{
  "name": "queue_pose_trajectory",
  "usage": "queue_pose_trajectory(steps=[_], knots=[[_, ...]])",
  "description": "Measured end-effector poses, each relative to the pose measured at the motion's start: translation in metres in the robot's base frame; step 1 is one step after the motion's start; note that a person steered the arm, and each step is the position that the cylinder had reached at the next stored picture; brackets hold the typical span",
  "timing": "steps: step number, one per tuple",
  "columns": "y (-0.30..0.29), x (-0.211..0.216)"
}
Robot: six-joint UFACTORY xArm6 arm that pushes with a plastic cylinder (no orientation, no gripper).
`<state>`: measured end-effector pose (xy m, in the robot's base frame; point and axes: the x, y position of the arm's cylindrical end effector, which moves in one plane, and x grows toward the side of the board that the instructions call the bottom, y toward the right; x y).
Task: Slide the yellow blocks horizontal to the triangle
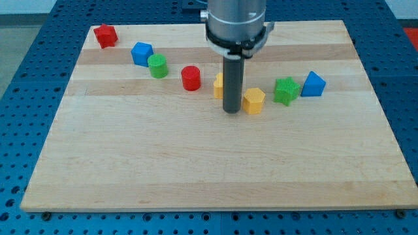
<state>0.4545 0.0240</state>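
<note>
My tip [231, 111] rests on the wooden board [196, 170], just left of a yellow hexagonal block [253, 100] and in front of a second yellow block [219, 85], which the rod partly hides. A blue triangle-like block [313, 84] sits at the view's right, with a green star-shaped block [286, 90] just left of it. The two yellow blocks lie roughly in a row with the green star and the blue block.
A red cylinder [191, 78] stands left of the hidden yellow block. A green cylinder [157, 66] touches a blue block [142, 53] further left. A red block [105, 35] sits near the top left corner.
</note>
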Motion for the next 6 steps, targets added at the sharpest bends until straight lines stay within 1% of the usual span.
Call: queue_pose_trajectory(steps=[1, 2, 3, 4, 5, 6], knots=[[0.013, 0.013], [0.038, 0.013], [0.048, 0.005], [0.048, -0.021], [0.048, -0.022], [0.01, 0.012]])
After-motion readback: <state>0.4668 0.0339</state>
